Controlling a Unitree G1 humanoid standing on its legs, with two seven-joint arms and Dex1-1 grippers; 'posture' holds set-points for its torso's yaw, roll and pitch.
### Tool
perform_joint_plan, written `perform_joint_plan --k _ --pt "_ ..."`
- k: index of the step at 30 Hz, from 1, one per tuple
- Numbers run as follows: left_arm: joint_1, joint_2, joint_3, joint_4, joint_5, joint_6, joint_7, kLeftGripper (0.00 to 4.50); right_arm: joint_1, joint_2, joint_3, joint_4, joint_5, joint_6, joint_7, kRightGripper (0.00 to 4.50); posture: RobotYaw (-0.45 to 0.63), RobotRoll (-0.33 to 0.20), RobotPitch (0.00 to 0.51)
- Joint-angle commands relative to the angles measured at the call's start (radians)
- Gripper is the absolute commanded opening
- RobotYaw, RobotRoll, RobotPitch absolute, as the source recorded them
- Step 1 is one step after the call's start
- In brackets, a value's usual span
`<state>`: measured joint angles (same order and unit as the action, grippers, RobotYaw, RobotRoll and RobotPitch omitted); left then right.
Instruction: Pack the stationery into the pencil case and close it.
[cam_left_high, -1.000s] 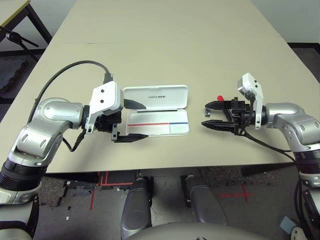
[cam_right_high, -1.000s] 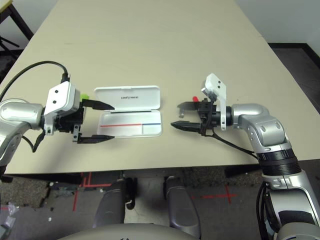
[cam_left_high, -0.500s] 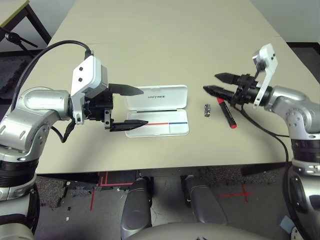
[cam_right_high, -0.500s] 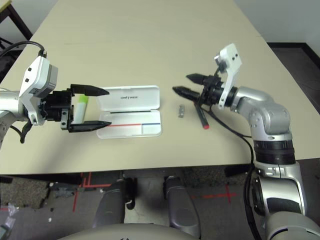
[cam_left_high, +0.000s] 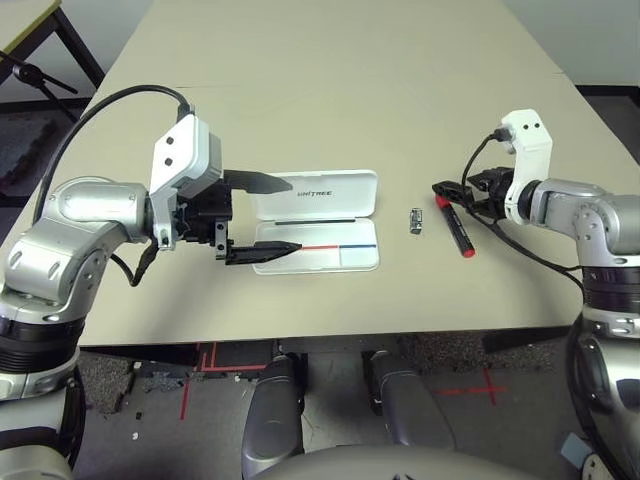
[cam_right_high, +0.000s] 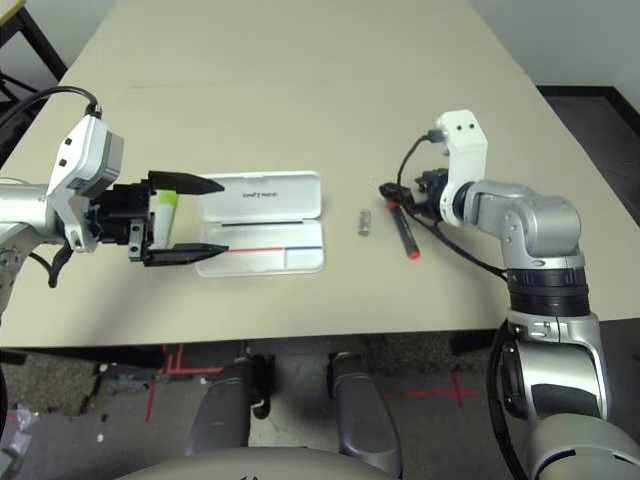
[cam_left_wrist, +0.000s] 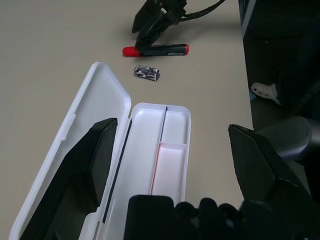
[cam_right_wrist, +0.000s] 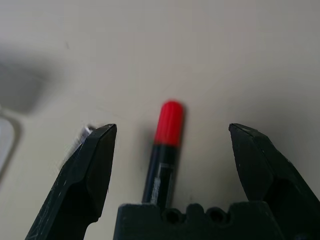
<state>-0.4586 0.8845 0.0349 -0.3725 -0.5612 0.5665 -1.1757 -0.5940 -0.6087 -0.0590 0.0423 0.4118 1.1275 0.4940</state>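
Observation:
The white pencil case (cam_left_high: 318, 250) lies open at the table's middle, its lid (cam_left_high: 320, 193) folded back flat and its tray (cam_left_wrist: 167, 150) bare. My left gripper (cam_left_high: 292, 214) hovers open over the case's left end. Behind it, left of the case, a white stick with a lime-green cap (cam_right_high: 165, 203) lies on the table. To the right of the case rests a tiny silver-black metal piece (cam_left_high: 415, 220), then the red marker (cam_left_high: 456, 230). My right gripper (cam_right_wrist: 172, 129) is open and points down, its fingers astride the marker's red far end (cam_right_wrist: 169, 122) without touching it.
The beige table (cam_left_high: 330, 120) stretches far behind the case. Its front edge (cam_left_high: 330, 335) runs close below the case. Beyond the right edge (cam_left_high: 600, 130) is dark floor. My right arm's cable (cam_left_high: 530, 258) trails over the table near the marker.
My right gripper sank from beside the case, swung right and now points down over the marker's far end. My left gripper lifted a little off the case's left end.

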Motion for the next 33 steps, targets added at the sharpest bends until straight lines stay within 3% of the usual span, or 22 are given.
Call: perform_joint_plan --k 1,9,10,14,21,33 --pt "-0.004 0.004 -0.012 0.003 0.005 -0.006 0.001 4.48 0.029 -0.012 0.044 -0.022 -0.014 0.021 0.017 4.5 -0.11 0.0 0.168" --pt "-0.001 0.005 -0.014 -0.001 0.014 -0.008 0.007 4.48 0.049 -0.023 0.1 -0.013 -0.045 0.028 0.032 4.5 -0.1 0.0 0.166" --pt "-0.001 0.004 -0.014 -0.001 0.015 -0.008 0.008 4.5 0.049 -0.024 0.101 -0.009 -0.049 0.023 0.032 4.32 -0.1 0.0 0.166" --pt "0.003 0.005 -0.014 -0.003 0.017 -0.009 0.01 4.5 0.042 -0.041 0.1 0.005 -0.062 0.01 0.048 3.24 -0.1 0.0 0.165" --pt "0.005 0.009 -0.014 0.001 0.021 -0.012 0.009 4.5 -0.004 -0.096 0.103 -0.001 -0.074 -0.023 0.108 0.56 -0.1 0.0 0.165" --pt "0.014 0.029 -0.005 0.005 0.027 -0.017 0.002 4.5 -0.083 -0.301 0.251 -0.08 -0.111 -0.266 0.442 0.47 -0.09 0.0 0.165"
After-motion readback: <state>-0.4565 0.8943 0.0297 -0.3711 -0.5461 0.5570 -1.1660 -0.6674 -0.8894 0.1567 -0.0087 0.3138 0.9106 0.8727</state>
